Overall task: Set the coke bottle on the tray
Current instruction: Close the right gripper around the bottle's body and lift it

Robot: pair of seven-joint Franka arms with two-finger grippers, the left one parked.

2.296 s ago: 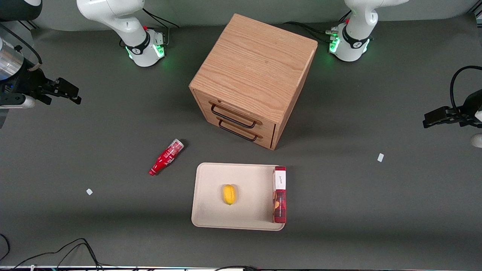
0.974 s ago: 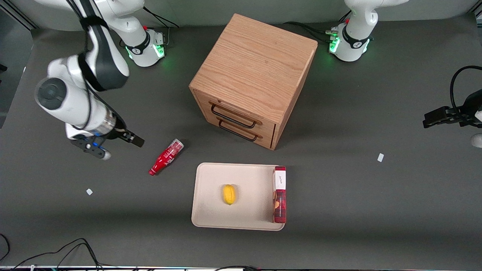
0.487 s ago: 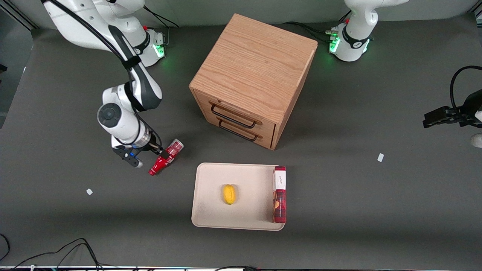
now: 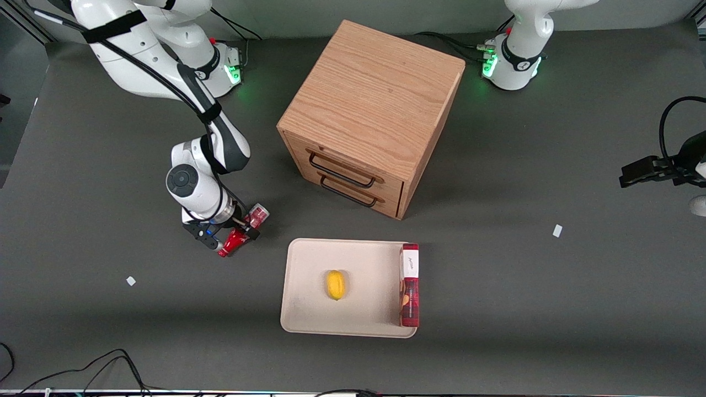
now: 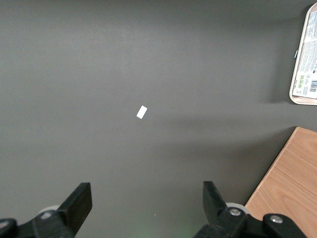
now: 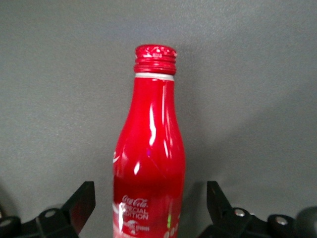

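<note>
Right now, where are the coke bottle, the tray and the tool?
coke bottle [image 6: 151, 163]: right wrist view, red body.
tray [image 4: 309, 275]: front view, bare floor.
tool [image 6: 151, 208]: right wrist view, midway between open fingers, straddling the bottle.

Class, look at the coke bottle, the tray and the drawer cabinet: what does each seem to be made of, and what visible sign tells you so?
Coke bottle, lying between the open pincer's fingers: probably painted metal, with sharp glossy highlights and a silvery base.
Tray: matte beige, maybe moulded pulp or plastic; no shine, rounded rim.
Drawer cabinet: wood or wood veneer with visible grain; its dark handles look like metal.
</note>
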